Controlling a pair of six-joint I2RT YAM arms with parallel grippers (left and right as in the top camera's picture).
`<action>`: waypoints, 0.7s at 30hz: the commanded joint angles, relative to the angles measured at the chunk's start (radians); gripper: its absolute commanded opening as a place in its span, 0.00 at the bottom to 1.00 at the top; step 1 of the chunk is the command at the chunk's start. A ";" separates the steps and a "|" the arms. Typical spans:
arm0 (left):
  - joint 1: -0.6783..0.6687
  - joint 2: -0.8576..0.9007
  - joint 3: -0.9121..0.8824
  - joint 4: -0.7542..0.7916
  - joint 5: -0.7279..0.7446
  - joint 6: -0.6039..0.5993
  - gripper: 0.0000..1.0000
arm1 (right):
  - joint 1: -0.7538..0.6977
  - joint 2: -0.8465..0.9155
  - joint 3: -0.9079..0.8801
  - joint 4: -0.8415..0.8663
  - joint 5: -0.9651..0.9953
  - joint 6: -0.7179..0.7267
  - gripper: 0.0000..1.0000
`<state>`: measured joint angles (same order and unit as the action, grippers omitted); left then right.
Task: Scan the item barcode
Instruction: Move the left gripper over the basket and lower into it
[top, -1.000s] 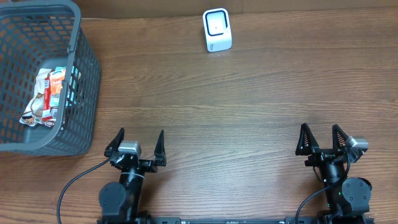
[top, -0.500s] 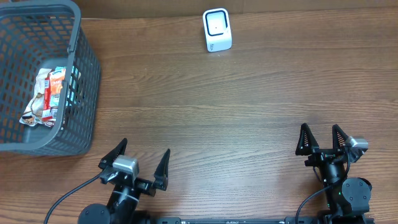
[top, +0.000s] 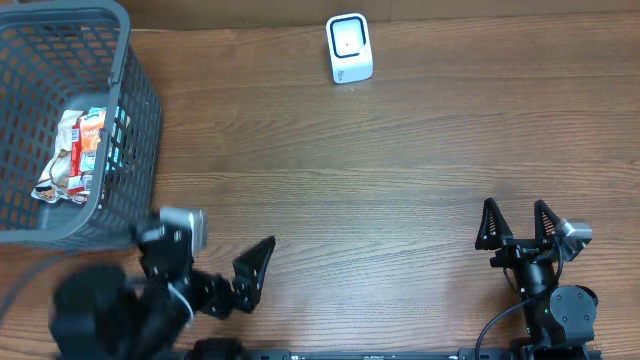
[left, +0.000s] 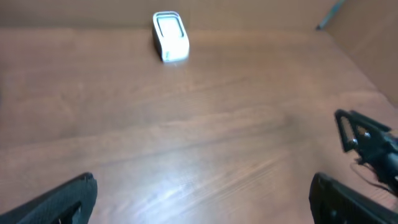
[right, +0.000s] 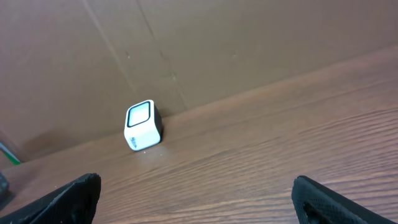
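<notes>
The white barcode scanner stands upright at the table's far edge, also seen in the left wrist view and the right wrist view. Snack packets lie inside the grey mesh basket at the far left. My left gripper is open and empty, blurred, just in front of the basket's near corner; its fingers frame bare wood. At the near right my right gripper stands open and empty, pointing at the scanner.
A brown cardboard wall runs behind the table's far edge. The right gripper shows at the right of the left wrist view. Cables trail from both arm bases at the near edge.
My left arm has swung left and lifted from its rest pose, ending closer to the basket and blurred. The right arm has not moved.
</notes>
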<state>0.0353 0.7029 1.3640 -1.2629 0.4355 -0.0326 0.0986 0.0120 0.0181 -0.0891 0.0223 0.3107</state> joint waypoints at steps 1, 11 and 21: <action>0.003 0.200 0.214 -0.131 0.026 0.092 1.00 | -0.005 -0.009 -0.010 0.007 -0.006 -0.003 1.00; 0.003 0.586 0.515 -0.303 0.037 0.097 1.00 | -0.005 -0.009 -0.010 0.007 -0.006 -0.003 1.00; 0.005 0.747 0.515 -0.192 -0.310 0.108 1.00 | -0.005 -0.009 -0.010 0.007 -0.006 -0.003 1.00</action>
<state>0.0353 1.4357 1.8553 -1.4727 0.2874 0.0559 0.0986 0.0120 0.0181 -0.0895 0.0223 0.3103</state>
